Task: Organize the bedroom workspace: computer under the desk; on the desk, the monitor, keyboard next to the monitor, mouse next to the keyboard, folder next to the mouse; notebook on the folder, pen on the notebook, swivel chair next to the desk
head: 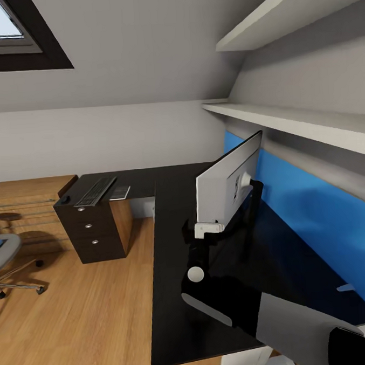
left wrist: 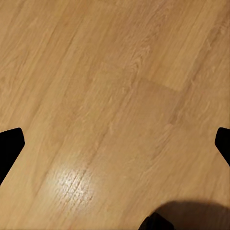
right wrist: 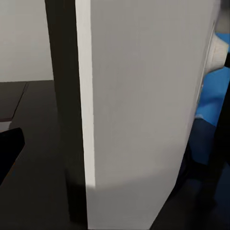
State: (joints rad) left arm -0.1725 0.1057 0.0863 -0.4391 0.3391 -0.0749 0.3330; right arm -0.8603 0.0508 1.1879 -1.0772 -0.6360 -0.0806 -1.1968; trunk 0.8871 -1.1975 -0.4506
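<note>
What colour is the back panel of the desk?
Bright blue back panel, clearest in the head view.

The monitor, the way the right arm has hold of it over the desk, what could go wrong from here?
1. The monitor looks gripped at one lower corner by the right gripper, so it may tilt or slip.
2. Its stand sits close to the blue back panel and could knock it.
3. The desk edge is nearby.

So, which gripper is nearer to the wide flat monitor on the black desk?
The right. The right gripper is at the pale back of the monitor, on the black desk. The left gripper hangs over the wooden floor, away from it.
</note>
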